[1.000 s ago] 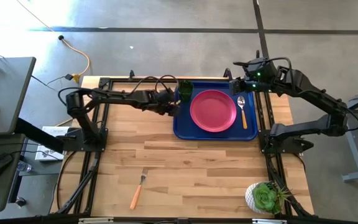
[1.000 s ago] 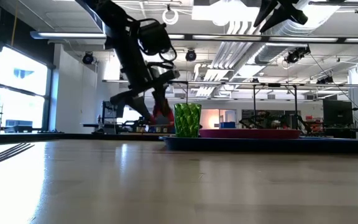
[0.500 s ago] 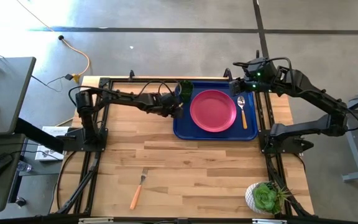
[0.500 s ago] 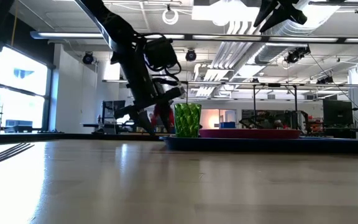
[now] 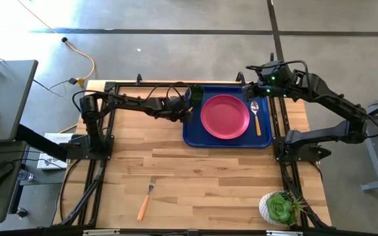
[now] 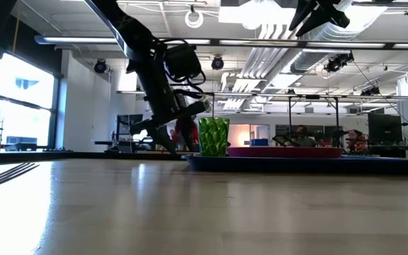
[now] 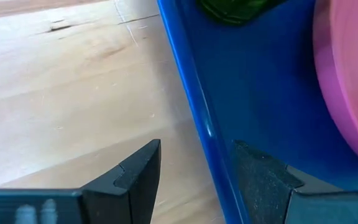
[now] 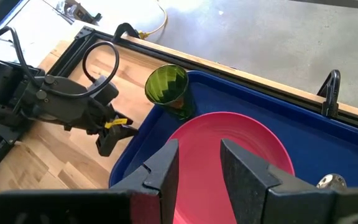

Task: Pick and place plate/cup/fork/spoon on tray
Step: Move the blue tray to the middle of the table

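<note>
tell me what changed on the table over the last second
The left arm extended, carrying the left gripper a little toward the tray; its open fingers now straddle the tray's near-left rim beside the cup, holding nothing. The right gripper stayed open above the tray's far edge. Plate, spoon and fork did not move.

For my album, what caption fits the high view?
Plate, cup and spoon on the tray; fork waits.

Tray [image 5: 190,139] rim between left hand [image 5: 188,117] fingers
</note>
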You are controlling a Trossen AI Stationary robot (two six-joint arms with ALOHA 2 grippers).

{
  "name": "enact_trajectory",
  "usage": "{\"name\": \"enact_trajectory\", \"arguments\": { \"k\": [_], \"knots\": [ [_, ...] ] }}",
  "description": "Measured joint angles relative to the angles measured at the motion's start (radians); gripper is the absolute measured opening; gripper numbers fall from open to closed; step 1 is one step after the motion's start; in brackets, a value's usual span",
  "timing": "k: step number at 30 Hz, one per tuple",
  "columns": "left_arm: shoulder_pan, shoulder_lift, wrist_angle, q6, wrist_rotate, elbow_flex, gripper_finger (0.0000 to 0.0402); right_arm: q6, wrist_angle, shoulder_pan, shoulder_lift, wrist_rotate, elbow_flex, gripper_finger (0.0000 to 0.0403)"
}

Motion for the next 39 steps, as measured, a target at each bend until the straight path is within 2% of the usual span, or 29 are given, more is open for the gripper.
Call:
{"name": "enact_trajectory", "arguments": {
  "k": [21, 27, 39],
  "knots": [
    [0.017, 0.045, 0.040, 0.027, 0.025, -0.001, 0.0184, 0.008, 0.000, 0.000, 0.000, 0.007, 0.000, 0.0110],
    [0.021, 0.045, 0.038, 0.026, -0.001, 0.000, 0.0184, 0.008, 0.000, 0.000, 0.000, 0.007, 0.000, 0.0110],
    [0.049, 0.043, -0.095, 0.002, -0.012, 0.002, 0.0184, 0.008, 0.000, 0.000, 0.000, 0.007, 0.000, 0.0110]
  ]
}}
